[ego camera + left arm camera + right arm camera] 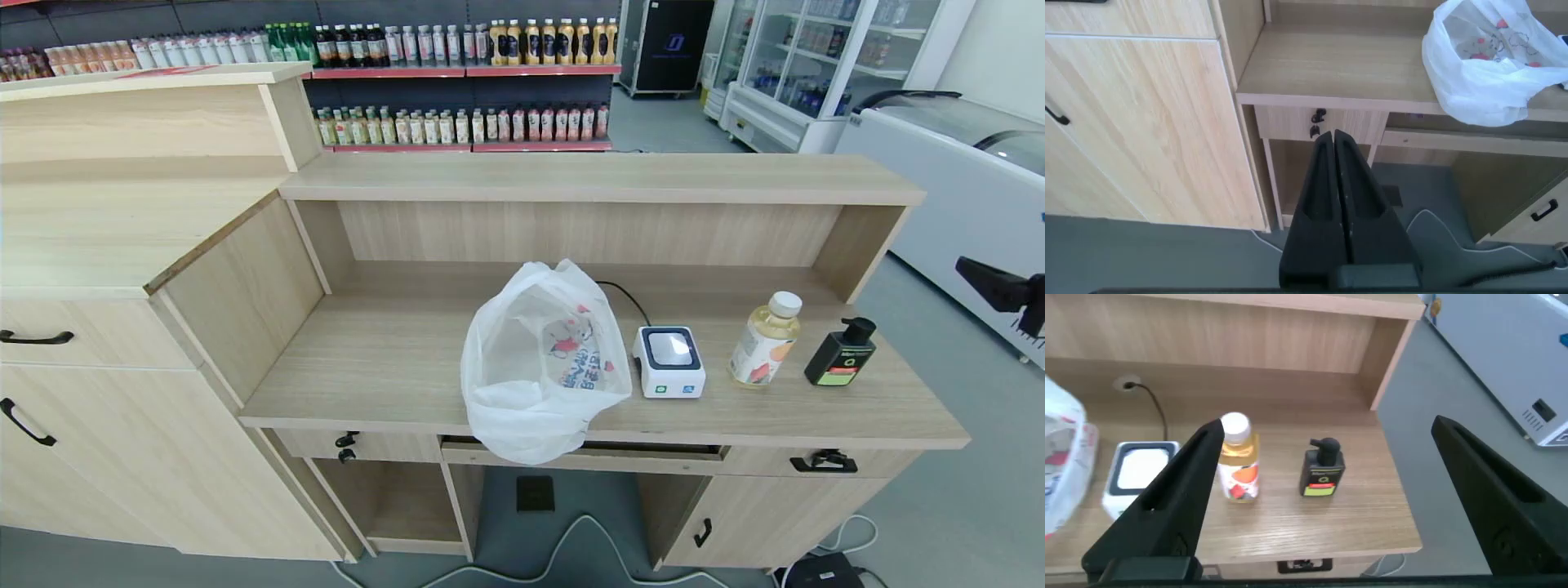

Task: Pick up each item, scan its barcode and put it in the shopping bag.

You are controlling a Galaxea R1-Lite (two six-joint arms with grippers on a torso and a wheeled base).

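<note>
On the wooden counter (392,359) a white plastic shopping bag (543,359) sits at the front edge with its mouth open and its lower part sagging over the lip. Just beside it, on the robot's right, is the small white scanner (669,359), its window facing up and its black cable (624,298) running back behind the bag. Further right, apart from the scanner, a juice bottle (766,339) with a white cap stands upright, and near it a black pump bottle (841,353) also stands upright. The right gripper (1327,426) is held off the counter's right end, touching nothing; its jaws are spread wide, and its wrist view frames both bottles between them. The left gripper (1333,135) is held back in front of the counter's left part, above the desktop's height and well apart from the bag, with its jaws pressed together on nothing.
</note>
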